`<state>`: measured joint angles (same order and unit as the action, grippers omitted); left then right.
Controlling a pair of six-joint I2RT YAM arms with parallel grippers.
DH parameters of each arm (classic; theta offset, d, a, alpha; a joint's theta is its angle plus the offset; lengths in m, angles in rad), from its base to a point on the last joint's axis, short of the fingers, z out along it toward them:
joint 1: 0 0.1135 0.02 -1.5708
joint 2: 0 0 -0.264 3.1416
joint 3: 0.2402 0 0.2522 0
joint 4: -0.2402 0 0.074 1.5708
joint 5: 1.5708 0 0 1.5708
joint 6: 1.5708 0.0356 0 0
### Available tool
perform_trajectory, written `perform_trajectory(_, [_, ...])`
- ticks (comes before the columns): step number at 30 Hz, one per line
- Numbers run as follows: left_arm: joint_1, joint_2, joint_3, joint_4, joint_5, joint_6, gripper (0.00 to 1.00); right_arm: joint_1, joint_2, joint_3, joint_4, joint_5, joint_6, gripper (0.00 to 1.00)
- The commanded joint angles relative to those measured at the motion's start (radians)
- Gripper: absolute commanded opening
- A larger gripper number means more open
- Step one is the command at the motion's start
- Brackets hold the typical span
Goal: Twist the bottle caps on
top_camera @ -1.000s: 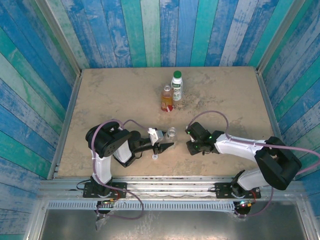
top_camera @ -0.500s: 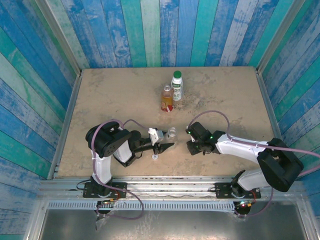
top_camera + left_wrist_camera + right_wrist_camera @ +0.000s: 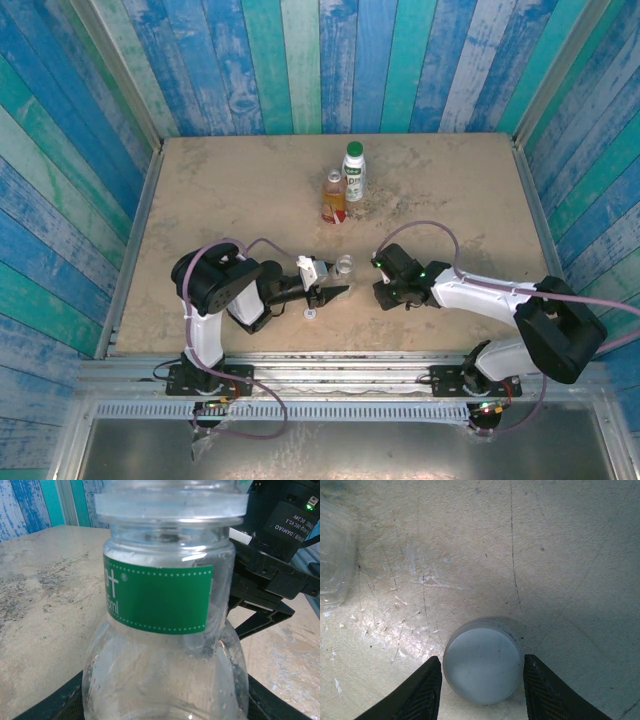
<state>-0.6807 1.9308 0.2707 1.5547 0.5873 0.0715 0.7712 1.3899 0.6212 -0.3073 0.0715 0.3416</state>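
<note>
Right gripper (image 3: 481, 682) open, fingers either side of pale cap (image 3: 482, 665) on table (image 3: 560, 555), not yet clamped — close square across its middle. Left gripper (image 3: 335, 293) clamped on clear bottle (image 3: 160, 630), upright, near — hold firm.

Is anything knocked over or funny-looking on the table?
Nothing is knocked over or spilled. The clear bottle held in the left gripper stands with no cap on, and a white cap lies loose on the table between the open fingers of the right gripper.
</note>
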Motion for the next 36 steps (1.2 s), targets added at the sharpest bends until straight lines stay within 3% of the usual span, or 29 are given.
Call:
perform_trajectory(1, [-0.005,0.007,0.005,-0.035,0.020,0.016,0.58,0.006,0.016,0.027,-0.026,0.004,-0.005,0.46])
perform_trajectory(8, [-0.005,0.011,0.010,-0.040,0.021,0.016,0.58,0.007,0.018,0.025,-0.015,-0.001,-0.007,0.42])
perform_trajectory(13, [-0.005,0.010,0.008,-0.039,0.023,0.017,0.58,0.006,0.032,0.027,-0.012,0.001,-0.010,0.45])
perform_trajectory(16, [-0.005,0.009,0.007,-0.041,0.023,0.018,0.58,0.006,0.032,0.025,-0.008,0.001,-0.007,0.38])
perform_trajectory(23, [-0.006,0.007,0.006,-0.040,0.021,0.019,0.58,0.006,0.020,0.031,-0.021,-0.009,-0.007,0.38])
perform_trajectory(29, [-0.006,0.013,0.004,-0.024,0.019,0.017,0.58,0.006,-0.072,0.067,-0.101,-0.009,-0.017,0.38])
perform_trajectory(36, [0.021,0.052,-0.035,0.108,0.012,-0.026,0.59,0.006,-0.194,0.152,-0.206,-0.095,-0.049,0.38])
